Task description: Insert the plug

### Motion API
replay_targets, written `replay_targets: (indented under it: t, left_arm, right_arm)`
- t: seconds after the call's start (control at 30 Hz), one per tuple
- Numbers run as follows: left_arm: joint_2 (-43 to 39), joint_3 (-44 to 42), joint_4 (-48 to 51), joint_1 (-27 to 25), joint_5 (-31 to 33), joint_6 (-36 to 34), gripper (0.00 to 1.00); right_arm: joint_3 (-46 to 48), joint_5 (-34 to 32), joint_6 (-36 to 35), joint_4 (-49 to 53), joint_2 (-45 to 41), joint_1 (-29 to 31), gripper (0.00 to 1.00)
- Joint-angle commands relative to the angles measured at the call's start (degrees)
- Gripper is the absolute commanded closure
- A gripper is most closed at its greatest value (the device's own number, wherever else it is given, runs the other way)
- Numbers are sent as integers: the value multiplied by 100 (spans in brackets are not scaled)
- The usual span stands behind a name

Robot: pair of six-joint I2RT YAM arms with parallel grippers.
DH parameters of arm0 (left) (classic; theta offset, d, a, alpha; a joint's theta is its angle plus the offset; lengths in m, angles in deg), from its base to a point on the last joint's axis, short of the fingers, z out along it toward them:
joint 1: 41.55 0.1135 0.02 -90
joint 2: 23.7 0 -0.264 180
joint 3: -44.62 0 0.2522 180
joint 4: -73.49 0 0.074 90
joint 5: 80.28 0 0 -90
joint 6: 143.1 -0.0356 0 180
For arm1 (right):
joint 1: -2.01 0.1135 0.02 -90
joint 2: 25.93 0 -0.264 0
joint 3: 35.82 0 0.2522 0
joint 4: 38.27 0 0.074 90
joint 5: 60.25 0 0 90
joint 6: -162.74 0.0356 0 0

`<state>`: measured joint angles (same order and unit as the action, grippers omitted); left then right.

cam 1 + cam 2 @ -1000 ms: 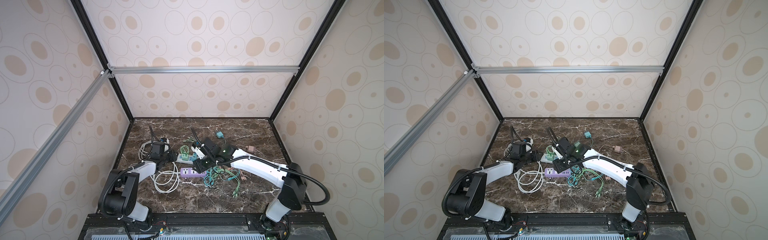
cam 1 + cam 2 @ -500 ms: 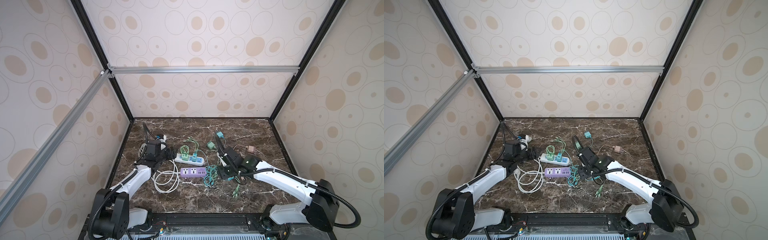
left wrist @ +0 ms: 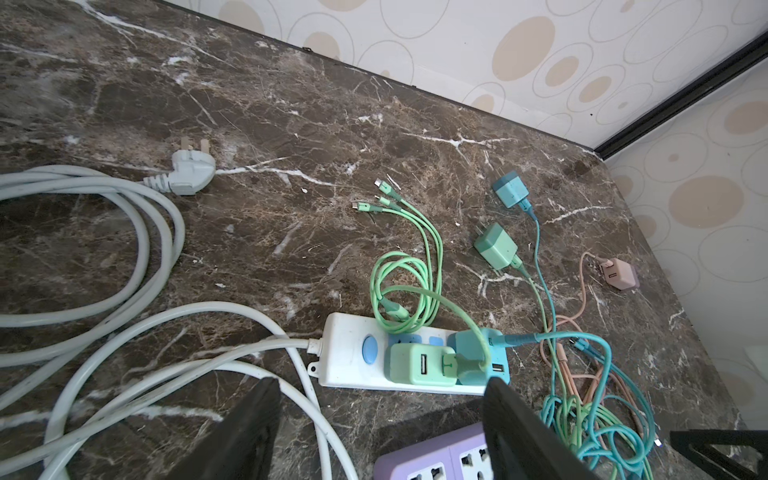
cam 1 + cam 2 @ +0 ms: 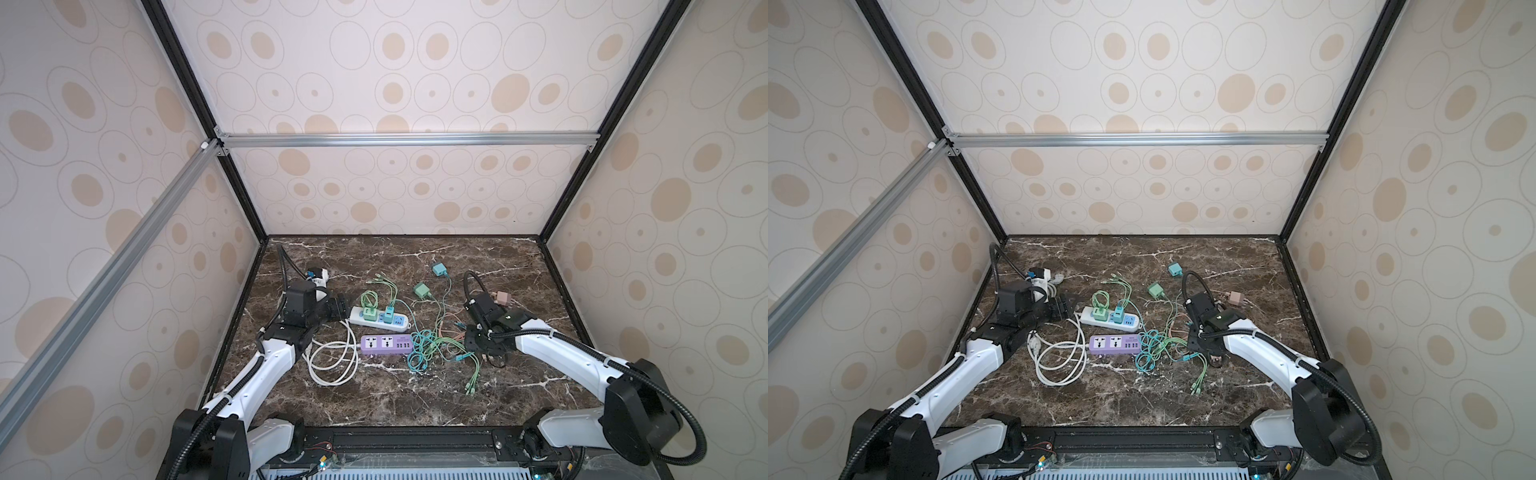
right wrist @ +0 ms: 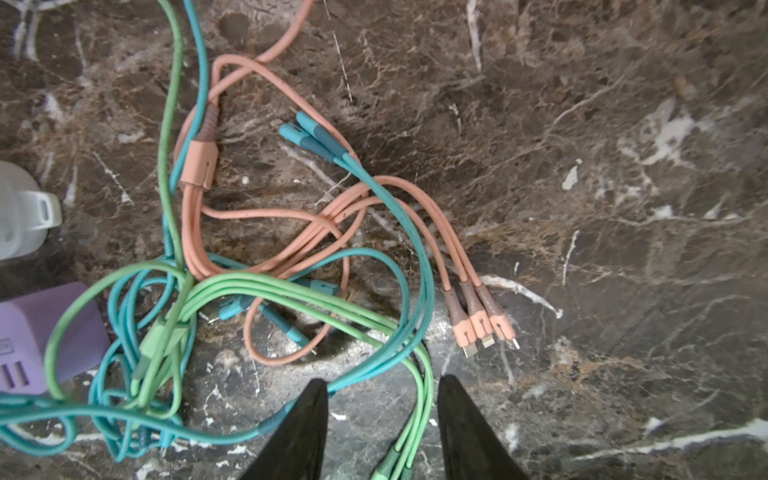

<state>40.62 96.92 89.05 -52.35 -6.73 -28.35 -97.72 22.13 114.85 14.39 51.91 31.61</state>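
A dark marble counter point(image 4: 374, 399) fills the floor of the booth, and the white left arm point(image 4: 266, 374) and right arm point(image 4: 557, 353) reach in over it from the front rail. A long white cord point(image 4: 332, 365) lies coiled in front of the left arm and runs to the white power strip point(image 4: 358, 315). The purple power strip point(image 4: 385, 344) sits just in front of that strip with both of its sockets bare. A tangle of green, teal and pink cables point(image 4: 428, 349) spreads from the purple strip toward the right arm. The left hand point(image 3: 382, 399) hovers at the cord end of the white strip, its fingers wide apart and holding nothing. The right hand point(image 5: 380, 386) points down over the tangle with its fingers apart; green strands run through the gap, unpinched. A green plug point(image 3: 419, 365) and a teal plug point(image 3: 473, 353) are seated side by side in the white strip. Farther back, a loose green plug point(image 3: 496, 245), a loose teal plug point(image 3: 511, 189) and a pink plug point(image 3: 619, 274) lie on the counter. The cord's white three-pin plug point(image 3: 193, 170) lies unplugged near the back wall. The pink cable's three connectors point(image 5: 482, 324) rest just beyond the right hand.
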Motion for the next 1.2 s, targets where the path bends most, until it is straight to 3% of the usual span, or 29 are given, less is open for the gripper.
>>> replay_targets:
  t: [0.0,0.27,0.63,1.17]
  left_arm:
    - [-201,267,234,43,63,-152,23]
    - [-380,360,433,43,160,-260,23]
    - [-376,352,445,44,184,-298,23]
    - [-315,324,350,44,132,-235,23]
  right_arm:
    - [127,23,284,-229,247,-71,54]
    - [200,-22,497,-507,582,-158,55]
    - [357,49,680,-788,759,-239,64]
    - [281,-119,511,-553,129,-253,93]
